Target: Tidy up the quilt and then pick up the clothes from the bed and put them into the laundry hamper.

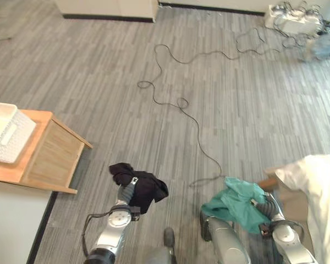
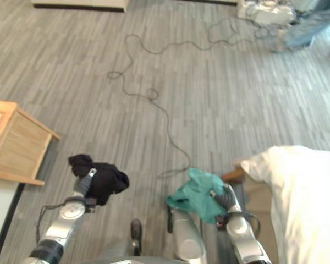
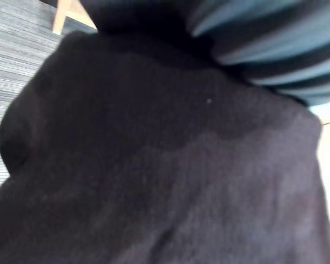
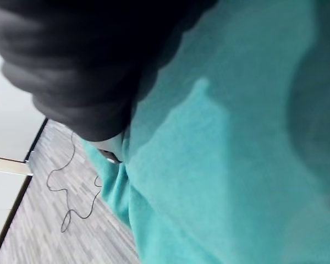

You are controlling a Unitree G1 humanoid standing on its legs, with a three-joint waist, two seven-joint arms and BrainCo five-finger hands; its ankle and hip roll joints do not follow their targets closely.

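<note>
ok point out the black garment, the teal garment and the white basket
black garment (image 1: 144, 187), left eye view, on the bunched cloth draped over the left hand
teal garment (image 1: 236, 203), left eye view, middle of the crumpled cloth at the right hand
white basket (image 1: 17, 137), left eye view, its slotted side wall, on the wooden table

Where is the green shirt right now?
The green shirt is bunched on the robot's right hand, over the floor beside the white quilt.

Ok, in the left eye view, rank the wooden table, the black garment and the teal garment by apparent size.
1. wooden table, largest.
2. and 3. teal garment and black garment look much alike; both hang bunched, so I would not rank them.
</note>
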